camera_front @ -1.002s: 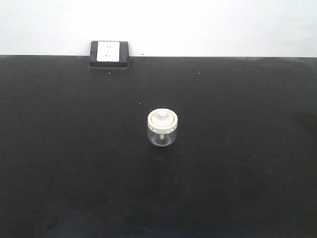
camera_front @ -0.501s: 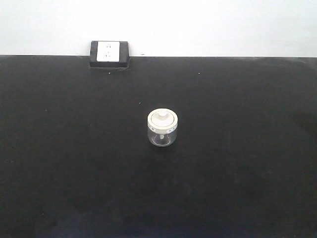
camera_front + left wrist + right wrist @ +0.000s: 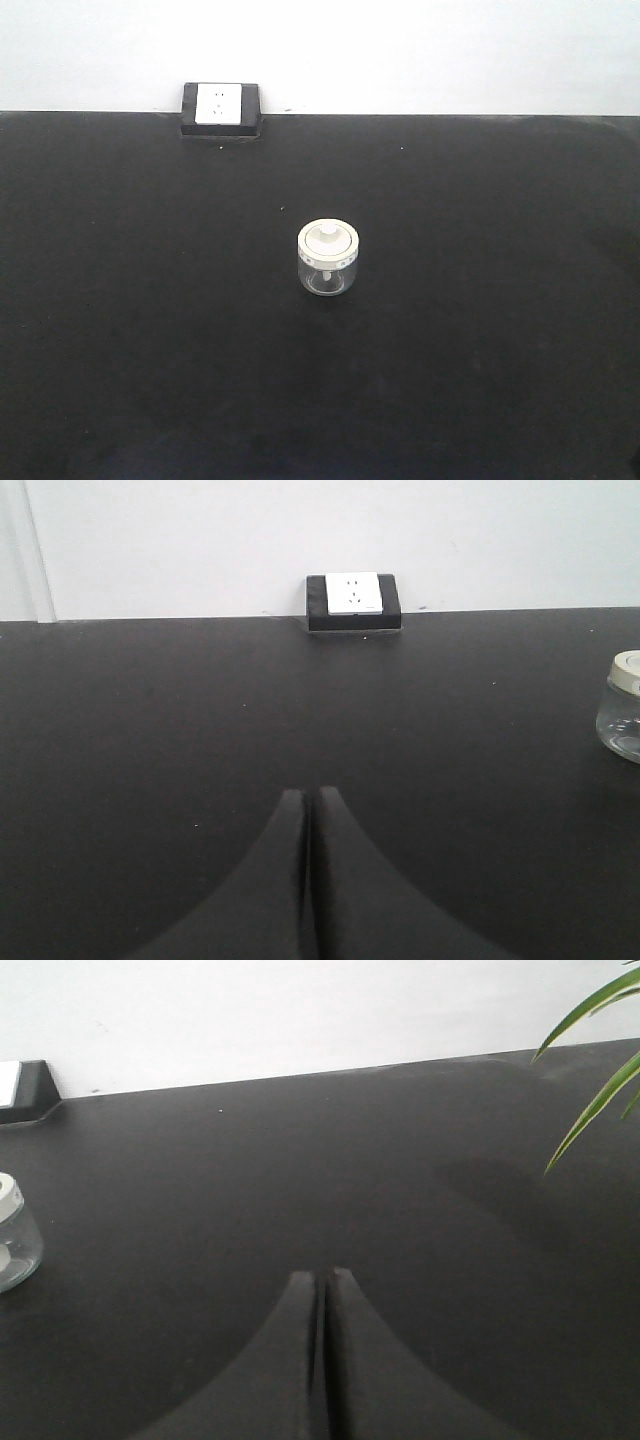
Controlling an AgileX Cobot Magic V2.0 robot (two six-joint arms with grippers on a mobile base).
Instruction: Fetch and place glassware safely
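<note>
Only the two grippers show, each from its own wrist view. The left gripper (image 3: 308,798) has two matte black fingers (image 3: 270,880) flaring wide toward 6 o'clock, tips rounded. The right gripper (image 3: 322,1278) looks the same: black, smooth, unmarked.

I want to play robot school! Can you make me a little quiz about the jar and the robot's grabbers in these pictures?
1. True or false: the jar has its lid on.
2. What are the left gripper and the right gripper doing? A) both shut, holding nothing B) both open wide C) one holds the jar
3. Fill in: the white socket sits at the far edge of the black table, against the ____.

Key: 1 true. 2 A. 3 wall.
</note>
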